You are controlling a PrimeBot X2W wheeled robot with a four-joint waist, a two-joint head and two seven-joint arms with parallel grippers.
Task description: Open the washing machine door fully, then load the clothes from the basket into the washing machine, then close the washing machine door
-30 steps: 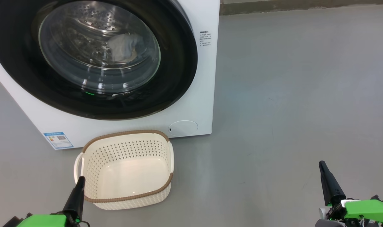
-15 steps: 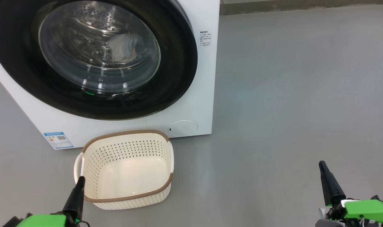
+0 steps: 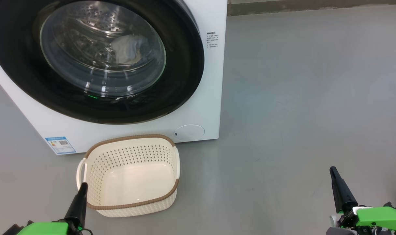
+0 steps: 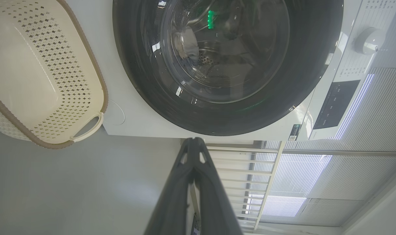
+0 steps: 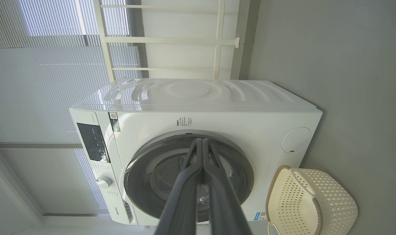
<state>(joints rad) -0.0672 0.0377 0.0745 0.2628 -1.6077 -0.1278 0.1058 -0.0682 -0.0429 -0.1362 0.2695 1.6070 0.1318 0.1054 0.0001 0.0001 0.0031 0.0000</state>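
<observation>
Seen from over the robot's head, the big white boxy front-loading washing machine (image 3: pixel 211 81) stands on the grey floor (image 3: pixel 299 98). Its large round door with the glossy black rim (image 3: pixel 185 75) is shut flush against the front. Behind the bulging glass, a pale bundle of cloth (image 3: pixel 128 49) lies in the steel drum (image 3: pixel 97 19). The small cream perforated plastic basket with a brown rim (image 3: pixel 136 153) sits on the floor just in front of the machine, below the door, and it is empty. The left gripper (image 3: pixel 83 187) hangs at the basket's near left corner. The right gripper (image 3: pixel 333 171) is well off to the right, over bare floor.

In the left wrist view, the left gripper's 2 dark fingers are pressed together at the tips, nothing between them, pointing toward the machine's front and apart from it.

In the right wrist view, the right gripper's 2 fingers also meet tip to tip, empty, lined up with the door. The basket sits beside the machine's foot.
</observation>
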